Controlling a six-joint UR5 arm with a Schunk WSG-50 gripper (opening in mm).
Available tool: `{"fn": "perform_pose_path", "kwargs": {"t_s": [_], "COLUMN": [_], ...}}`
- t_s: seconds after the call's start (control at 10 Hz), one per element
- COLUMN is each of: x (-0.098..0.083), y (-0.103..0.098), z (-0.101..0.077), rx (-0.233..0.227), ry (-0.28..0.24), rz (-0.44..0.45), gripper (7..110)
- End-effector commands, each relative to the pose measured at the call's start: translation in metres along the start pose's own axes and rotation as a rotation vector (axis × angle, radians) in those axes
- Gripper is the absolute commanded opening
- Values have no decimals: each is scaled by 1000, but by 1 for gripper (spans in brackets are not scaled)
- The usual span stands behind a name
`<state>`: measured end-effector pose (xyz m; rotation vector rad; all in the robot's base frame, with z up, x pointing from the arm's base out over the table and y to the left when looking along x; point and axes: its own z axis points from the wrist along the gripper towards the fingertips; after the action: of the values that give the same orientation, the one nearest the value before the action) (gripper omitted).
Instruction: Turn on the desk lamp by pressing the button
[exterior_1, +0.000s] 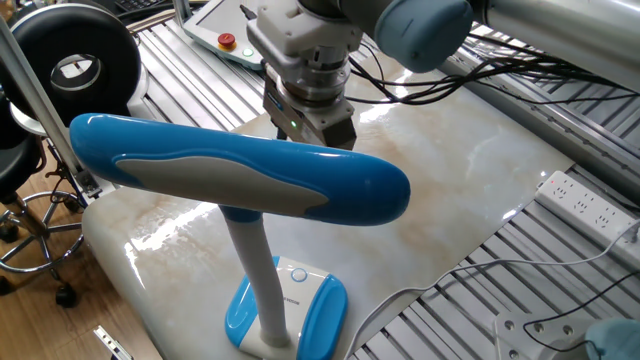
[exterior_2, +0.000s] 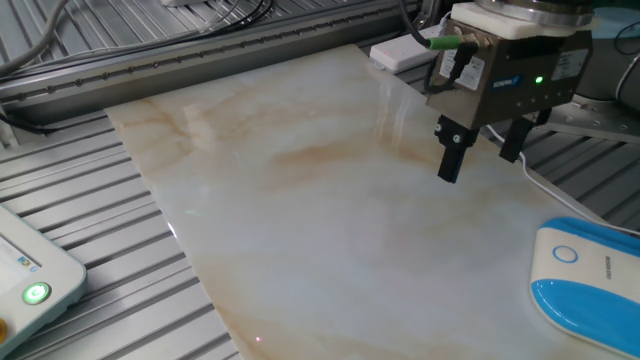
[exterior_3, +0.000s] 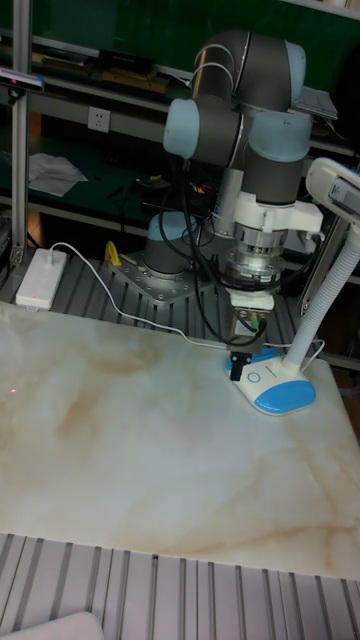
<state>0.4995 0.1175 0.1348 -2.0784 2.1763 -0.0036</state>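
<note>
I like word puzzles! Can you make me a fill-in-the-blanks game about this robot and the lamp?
1. The lamp has a long head colored ____ and grey-white.
2. The gripper hangs above the table with its two fingers ____, a gap between them.
3. The button sits on the lamp's ____.
4. A small ____ light glows on the gripper's body.

Missing words: blue; open; base; green

Bare marble tabletop (exterior_2: 300, 200) between tool (exterior_2: 482, 165) and button (exterior_2: 567, 254); lamp head (exterior_1: 240, 170) overhead.
</note>
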Motion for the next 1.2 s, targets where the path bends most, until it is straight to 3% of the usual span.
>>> {"fn": "perform_pose_path", "kwargs": {"t_s": [0.0, 0.2, 0.4, 0.5, 0.7, 0.9, 1.1], "x": [8, 15, -18, -25, -2, -11, -10], "y": [7, 24, 42, 44, 42, 44, 48], "z": [-2, -3, -6, -7, -5, -6, -6], "rx": [-31, -99, -167, -175, -169, -175, -193], "ry": [28, 56, -80, -110, -18, -55, -50], "rz": [-3, -23, -44, -70, -99, -80, -77], "gripper": [88, 88, 88, 88, 88, 88, 88]}}
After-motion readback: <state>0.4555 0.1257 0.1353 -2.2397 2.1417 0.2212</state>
